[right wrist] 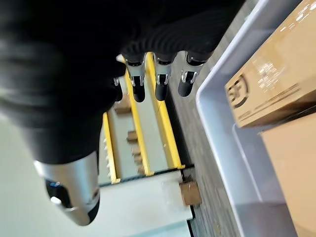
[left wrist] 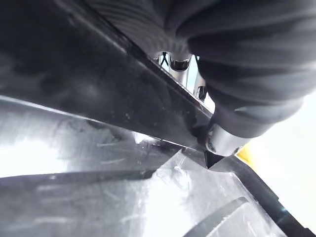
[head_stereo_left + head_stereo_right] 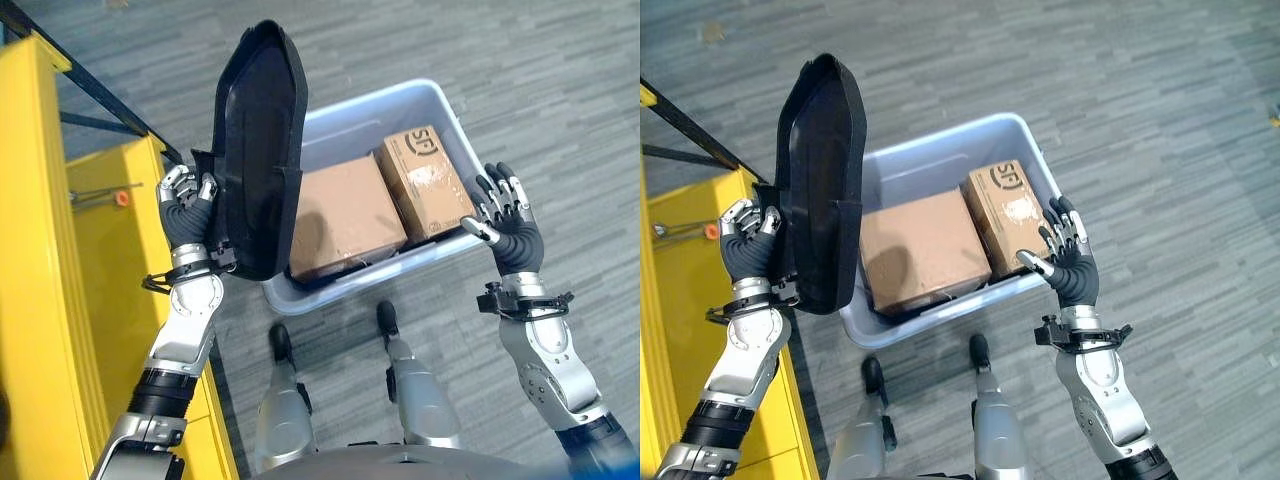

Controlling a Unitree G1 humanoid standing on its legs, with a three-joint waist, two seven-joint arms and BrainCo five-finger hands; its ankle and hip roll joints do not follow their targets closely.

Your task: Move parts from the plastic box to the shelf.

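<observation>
A large black moulded part (image 3: 255,150) is held upright by the left hand (image 3: 185,205), fingers curled round its edge, between the yellow shelf (image 3: 60,300) and the grey plastic box (image 3: 440,110); its lower end overlaps the box's left rim. In the box, 2 cardboard boxes are seen side by side: a plain one (image 3: 340,215) and a printed one (image 3: 425,180), touching. The right hand (image 3: 1070,260) is held w/ fingers spread & straight, just beside the box's right front corner, nothing gripped. Grey floor (image 3: 560,80) underneath.
</observation>
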